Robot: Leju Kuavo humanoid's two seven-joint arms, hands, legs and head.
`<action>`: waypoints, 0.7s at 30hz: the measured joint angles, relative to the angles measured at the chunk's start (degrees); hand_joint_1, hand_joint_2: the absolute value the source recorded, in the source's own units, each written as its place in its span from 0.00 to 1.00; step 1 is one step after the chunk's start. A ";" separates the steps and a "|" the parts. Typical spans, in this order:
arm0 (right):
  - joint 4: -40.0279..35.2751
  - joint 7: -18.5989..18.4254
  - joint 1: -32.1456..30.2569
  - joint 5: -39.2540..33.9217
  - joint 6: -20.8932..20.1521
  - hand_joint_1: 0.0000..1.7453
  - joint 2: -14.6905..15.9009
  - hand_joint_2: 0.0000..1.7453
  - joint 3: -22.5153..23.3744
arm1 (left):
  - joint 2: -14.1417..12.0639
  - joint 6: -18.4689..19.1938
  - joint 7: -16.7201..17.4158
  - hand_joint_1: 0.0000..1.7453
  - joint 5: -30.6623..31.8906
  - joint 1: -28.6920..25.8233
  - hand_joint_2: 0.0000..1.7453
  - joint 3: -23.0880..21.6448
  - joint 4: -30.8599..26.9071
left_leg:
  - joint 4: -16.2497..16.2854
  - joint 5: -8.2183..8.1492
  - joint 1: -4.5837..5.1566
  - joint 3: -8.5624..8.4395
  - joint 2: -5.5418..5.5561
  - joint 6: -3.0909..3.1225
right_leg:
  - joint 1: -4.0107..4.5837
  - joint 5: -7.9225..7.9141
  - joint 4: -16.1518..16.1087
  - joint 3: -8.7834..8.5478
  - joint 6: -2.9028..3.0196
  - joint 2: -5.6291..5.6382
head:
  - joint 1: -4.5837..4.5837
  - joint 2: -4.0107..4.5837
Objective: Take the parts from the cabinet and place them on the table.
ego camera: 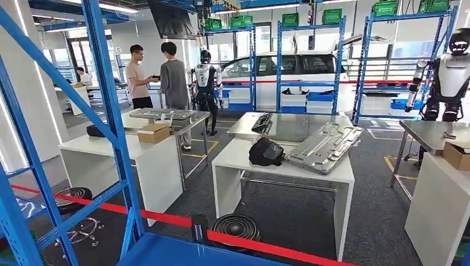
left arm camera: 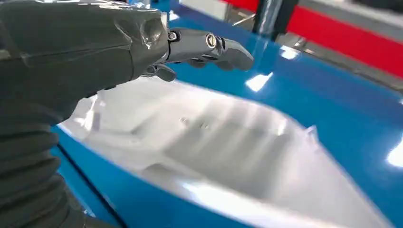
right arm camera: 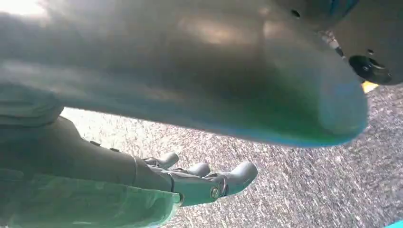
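Your left hand (left arm camera: 190, 50) in the left wrist view: dark grey fingers (left arm camera: 228, 47), matte, with round silver pivot screws set at the knuckle line. The back of the hand and the wrist sit under a grey cover, smooth and slightly glossy over the hand, creased like film, then ribbed in soft rolls further back along the forearm.

Your right hand (right arm camera: 199, 183) in the right wrist view: same build. Rounded grey fingertips (right arm camera: 244, 171), one silver screw head showing near the knuckle, a smooth dark grey wrist section behind it, and a wrinkled grey cover further back that takes a greenish cast in this light.
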State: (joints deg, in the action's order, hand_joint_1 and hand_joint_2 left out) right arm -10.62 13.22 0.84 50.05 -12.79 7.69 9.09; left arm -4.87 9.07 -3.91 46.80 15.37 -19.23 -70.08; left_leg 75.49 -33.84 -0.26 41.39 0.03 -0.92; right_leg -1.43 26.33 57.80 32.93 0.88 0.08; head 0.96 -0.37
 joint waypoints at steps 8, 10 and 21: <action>-0.42 0.18 0.24 0.02 0.50 0.00 -0.37 0.00 -0.11 | -0.77 0.37 -0.74 1.00 0.17 0.88 1.00 0.57 3.30 | -18.24 7.77 1.11 -8.54 -0.05 2.18 | 0.35 -0.28 -0.35 0.00 -0.75 0.09 | 0.02 0.00; -0.53 0.31 0.19 0.11 0.57 0.00 -0.42 0.00 -0.18 | -0.85 0.37 -0.85 1.00 0.17 0.97 1.00 0.66 3.35 | -20.36 8.92 0.24 -9.79 -0.17 2.92 | 0.44 -0.17 -0.41 0.11 -1.22 0.01 | 0.00 0.00; -0.72 0.57 0.13 0.20 0.85 0.00 0.00 0.00 -0.55 | -0.98 0.22 -1.25 1.00 0.13 2.38 1.00 0.87 4.33 | -18.91 8.18 1.19 -9.51 -0.02 1.98 | -0.03 0.20 -0.57 -0.73 -1.71 0.00 | -0.40 0.00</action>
State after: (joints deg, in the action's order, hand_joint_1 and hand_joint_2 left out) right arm -11.34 13.79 0.97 50.25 -11.93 7.69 8.55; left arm -5.86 9.29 -5.16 46.93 17.75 -18.36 -65.75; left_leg 56.58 -25.66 0.93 31.88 0.01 1.06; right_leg -1.46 26.53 57.24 32.20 -0.83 0.08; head 0.57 -0.37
